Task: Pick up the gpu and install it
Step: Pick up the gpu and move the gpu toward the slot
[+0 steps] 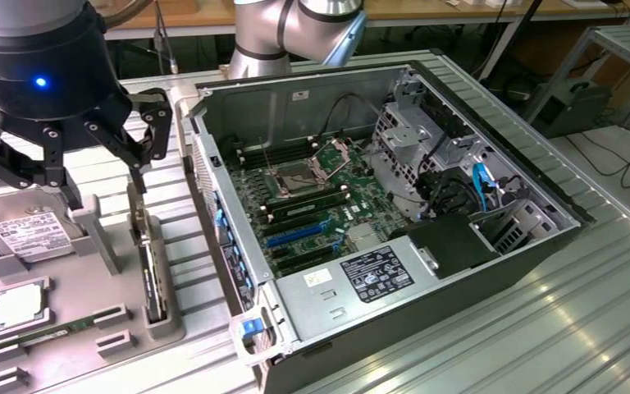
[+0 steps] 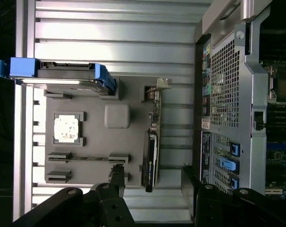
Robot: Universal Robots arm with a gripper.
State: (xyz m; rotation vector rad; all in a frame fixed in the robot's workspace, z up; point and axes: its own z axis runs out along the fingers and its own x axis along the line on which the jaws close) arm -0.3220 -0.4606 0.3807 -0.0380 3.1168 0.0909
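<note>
- Nothing was installed: the gpu (image 1: 148,267) stood edgewise in its holder (image 1: 75,289) on the exterior view's left.
- My claw (image 1: 102,176) hung released above it, seemingly touching nothing.

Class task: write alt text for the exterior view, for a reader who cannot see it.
A robot arm's open gripper hovers above a gpu standing on edge in a grey parts tray, at the exterior view's left. An opened computer case lies at the exterior view's right, motherboard exposed.
</note>
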